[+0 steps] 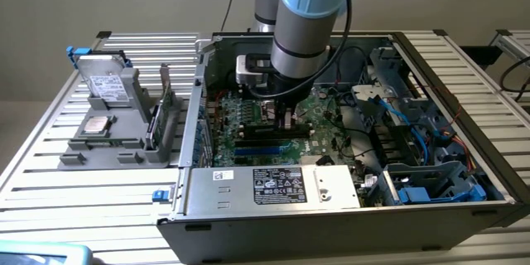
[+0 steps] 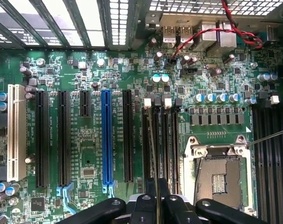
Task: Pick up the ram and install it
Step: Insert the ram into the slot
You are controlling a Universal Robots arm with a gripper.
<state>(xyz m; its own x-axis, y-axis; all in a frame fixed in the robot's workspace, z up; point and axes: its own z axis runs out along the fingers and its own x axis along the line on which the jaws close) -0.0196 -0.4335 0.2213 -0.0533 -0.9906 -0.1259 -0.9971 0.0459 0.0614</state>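
Observation:
The ram point(image 2: 152, 149) shows edge-on as a thin dark strip rising from between my fingers. My gripper point(image 2: 156, 185) is shut on it, holding it over the row of black memory slots point(image 2: 168, 140) beside the CPU socket point(image 2: 221, 175). Whether the ram touches a slot I cannot tell. In the exterior view the gripper point(image 1: 286, 115) reaches straight down into the open computer case point(image 1: 331, 215), low over the green motherboard point(image 1: 248, 119).
A blue expansion slot point(image 2: 106, 135), black slots and a white slot point(image 2: 11, 133) lie beside the memory slots. Red wires point(image 2: 235, 28) cross near the rear ports. The power supply point(image 1: 273, 184), cables and a drive cage point(image 1: 431, 184) crowd the case. A grey fixture point(image 1: 116, 128) holds parts at the exterior view's left.

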